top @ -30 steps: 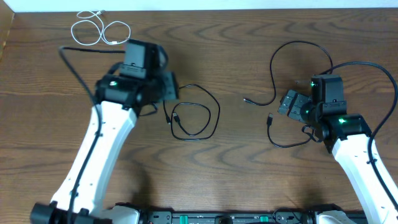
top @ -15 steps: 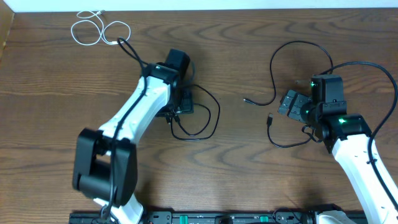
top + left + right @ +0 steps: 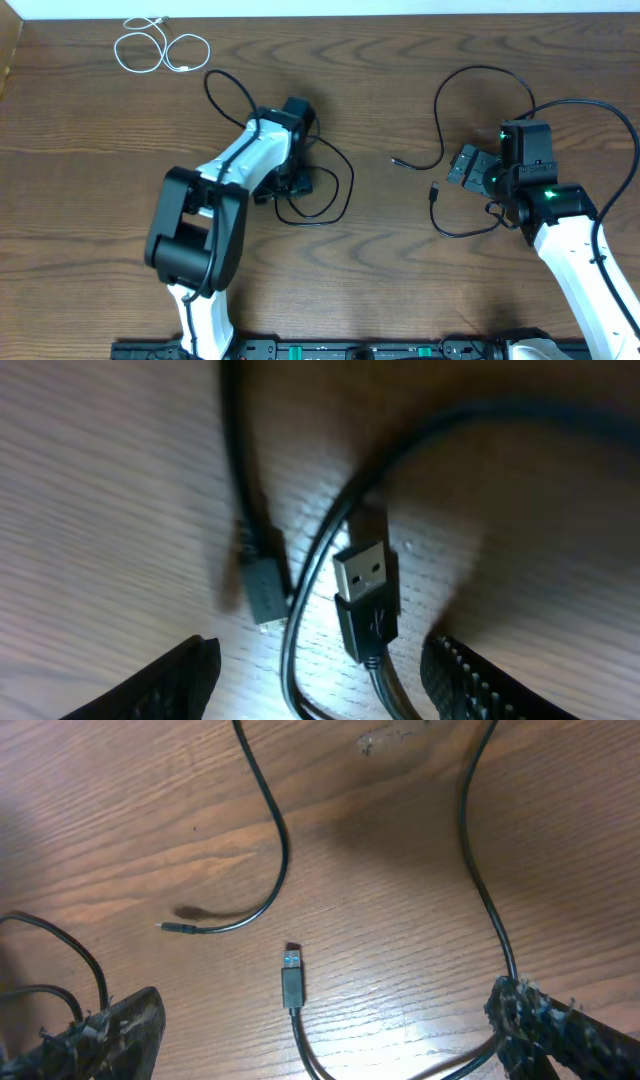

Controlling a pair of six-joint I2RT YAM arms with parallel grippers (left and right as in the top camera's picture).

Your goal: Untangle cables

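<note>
Three cables lie apart on the wooden table. A white cable [image 3: 160, 48] is coiled at the far left. A black cable [image 3: 346, 186] loops in the middle, and my left gripper [image 3: 294, 182] is low over its left side. In the left wrist view this gripper [image 3: 320, 685] is open, and the cable's USB plug [image 3: 365, 592], small plug [image 3: 263, 596] and two strands lie between its fingers, untouched. A second black cable [image 3: 441, 130] curves at the right. My right gripper [image 3: 330, 1040] hovers open above its USB plug [image 3: 291, 980]; its small plug [image 3: 166, 927] lies to the left.
Thick black leads of the arms [image 3: 590, 105] arc over the table at the right and behind the left arm [image 3: 222, 85]. The table's far edge [image 3: 320, 14] meets a white wall. The left table edge [image 3: 8, 60] shows at the upper left.
My left arm has turned above the middle black cable and come down over its plugs, with its fingers a little wider apart. The right arm has not moved.
</note>
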